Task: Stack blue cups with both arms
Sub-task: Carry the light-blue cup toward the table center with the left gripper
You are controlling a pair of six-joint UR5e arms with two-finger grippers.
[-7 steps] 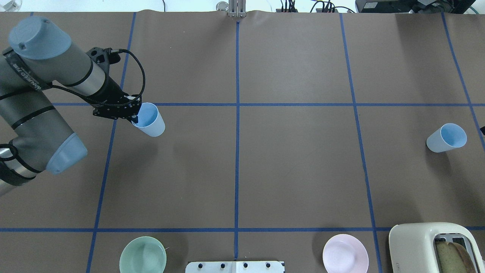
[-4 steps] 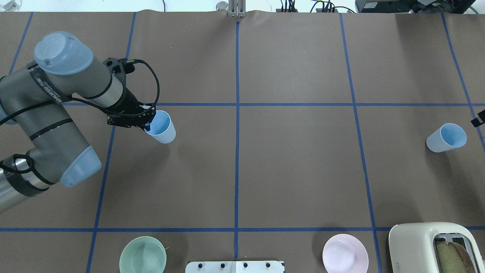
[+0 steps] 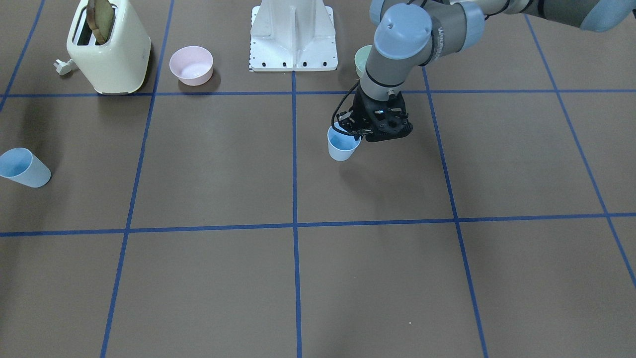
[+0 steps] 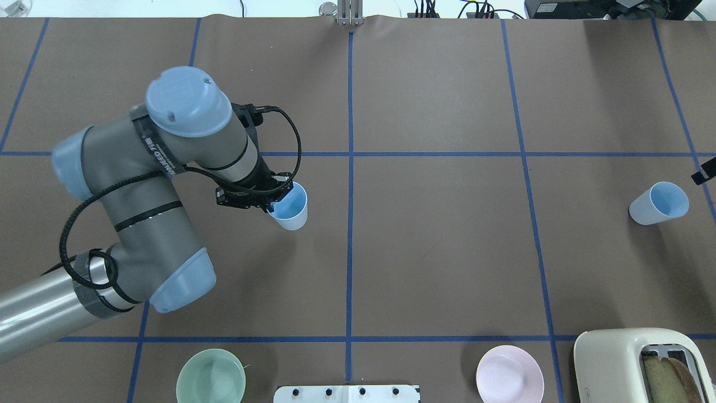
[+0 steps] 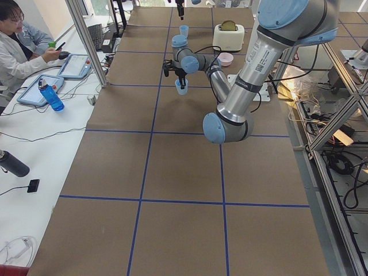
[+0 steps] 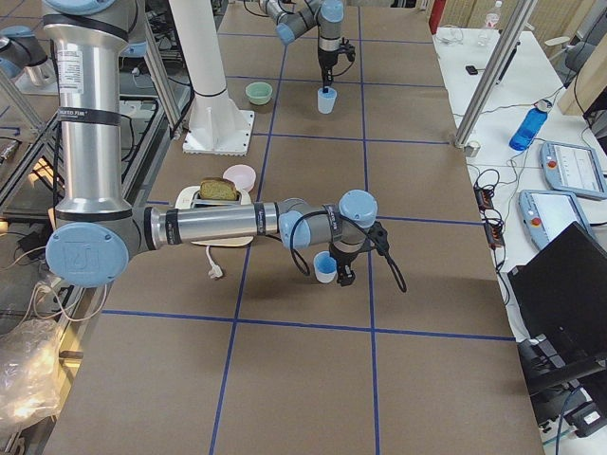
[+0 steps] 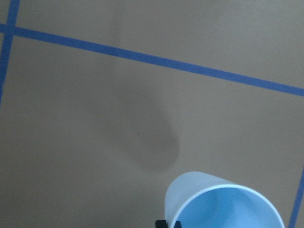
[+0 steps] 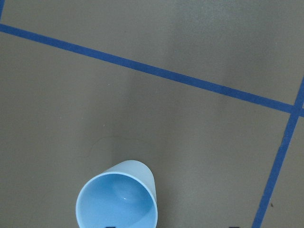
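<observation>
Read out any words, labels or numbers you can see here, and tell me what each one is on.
Black band on the left arm: white lettering, too blurred to read.
Right arm, upright link: lettering too small to read.
No other writing shows.

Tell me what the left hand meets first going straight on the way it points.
The left hand points down at the bare table cover; the blue cup it grips would likely touch first. Nothing else shows in that line, though height is unclear.
</observation>
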